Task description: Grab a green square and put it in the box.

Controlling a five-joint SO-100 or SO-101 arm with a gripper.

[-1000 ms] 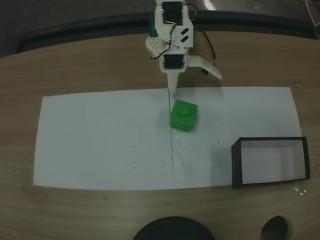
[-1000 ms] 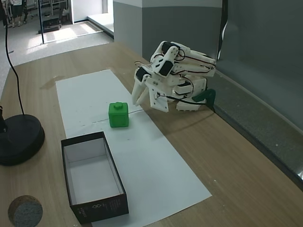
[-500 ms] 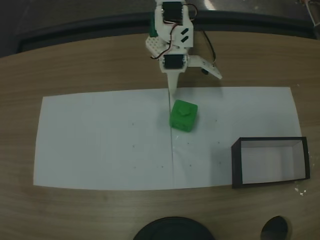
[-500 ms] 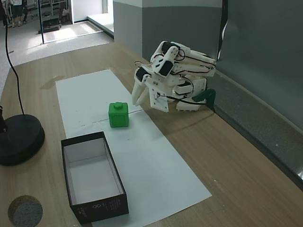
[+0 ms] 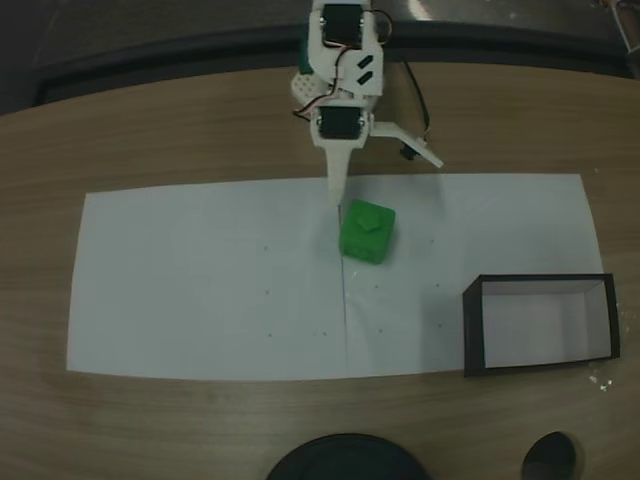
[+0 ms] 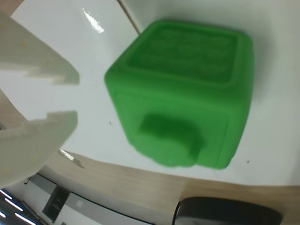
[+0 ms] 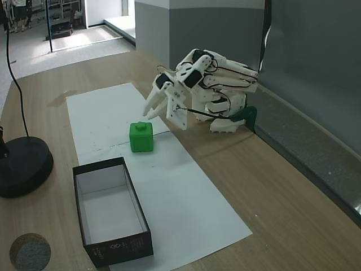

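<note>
Green square (image 5: 367, 231) is a matte plastic cube with rounded edges and a round raised stud on top, sitting on the white paper sheet (image 5: 200, 280), well apart from the box (image 5: 540, 322). The box has thin black walls, a white floor, is rectangular and sits on the sheet's edge. White printed gripper (image 7: 155, 107) hovers just beside the cube, its tapered fingers nearly closed with nothing between them. In the wrist view a serrated finger edge (image 6: 42, 70) shows. Wood-grain table (image 5: 180, 130).

One fixed view looks straight down, another slants sideways, wrist view seemingly close
</note>
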